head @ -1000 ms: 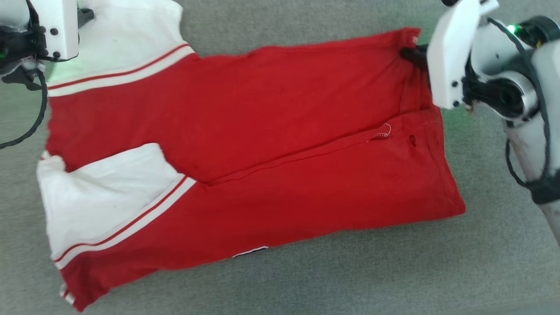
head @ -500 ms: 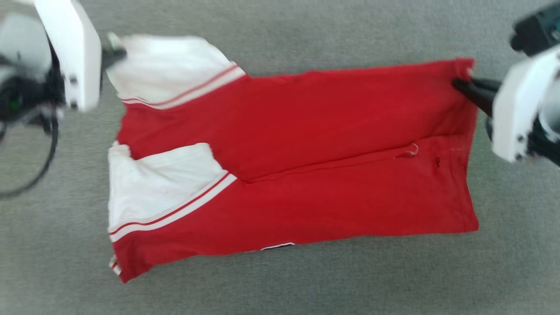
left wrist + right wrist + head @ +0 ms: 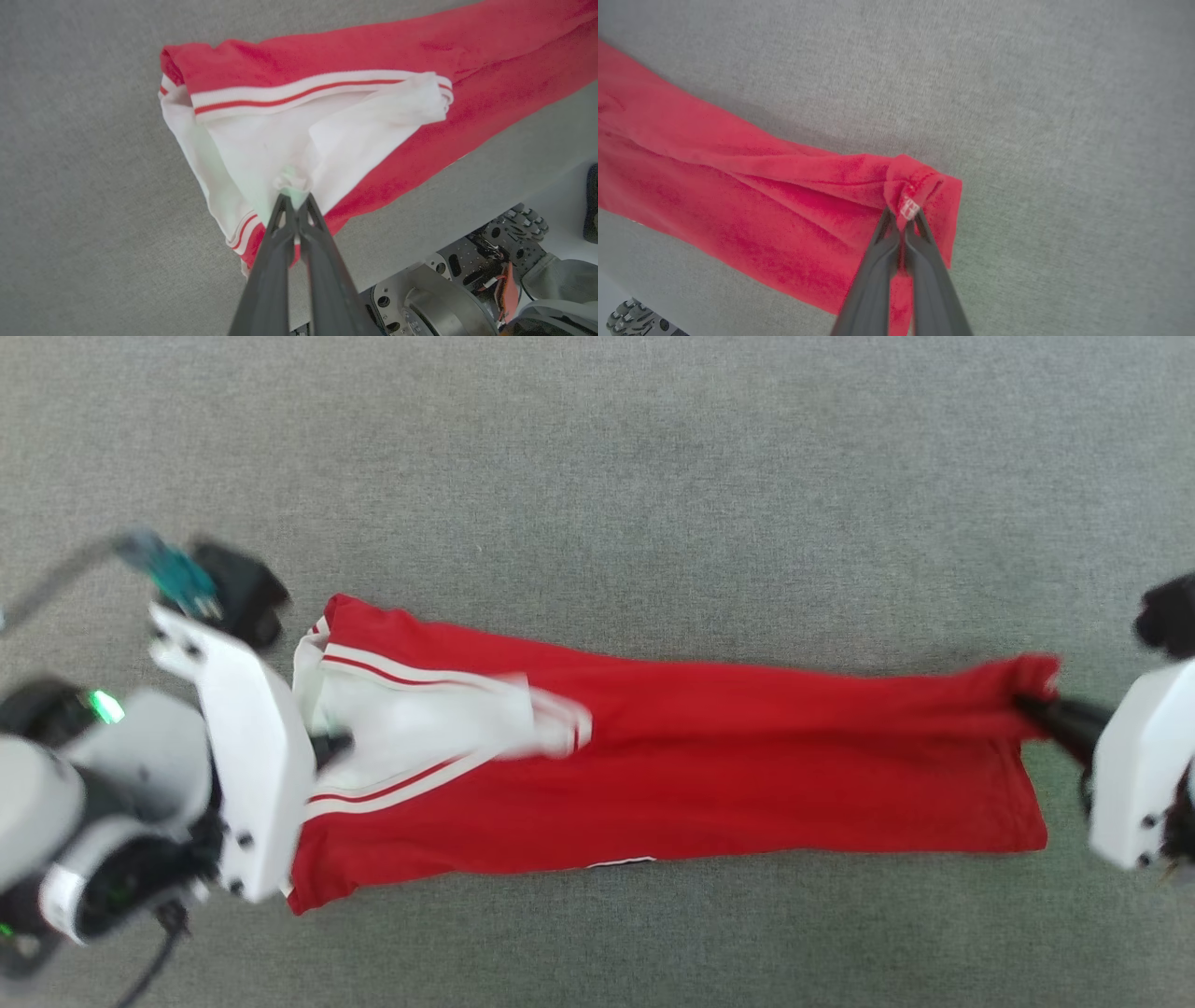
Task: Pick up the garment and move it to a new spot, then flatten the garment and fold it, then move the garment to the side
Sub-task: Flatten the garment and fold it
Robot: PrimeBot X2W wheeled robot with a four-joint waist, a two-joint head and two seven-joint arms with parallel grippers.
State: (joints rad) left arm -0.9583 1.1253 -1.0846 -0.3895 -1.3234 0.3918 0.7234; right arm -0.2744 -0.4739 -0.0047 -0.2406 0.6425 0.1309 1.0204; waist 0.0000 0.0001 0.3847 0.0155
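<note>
Across the grey felt-like surface you have the red soft jersey shirt with white sleeve panels and red-and-white striped trim drawn out long between both arms; your left gripper is pinched together on a bunch of white sleeve cloth at the shirt's left end; your right gripper is clamped on the bunched red hem corner at the right end; a thin strip of black-and-white print peeks out along the shirt's near edge.
</note>
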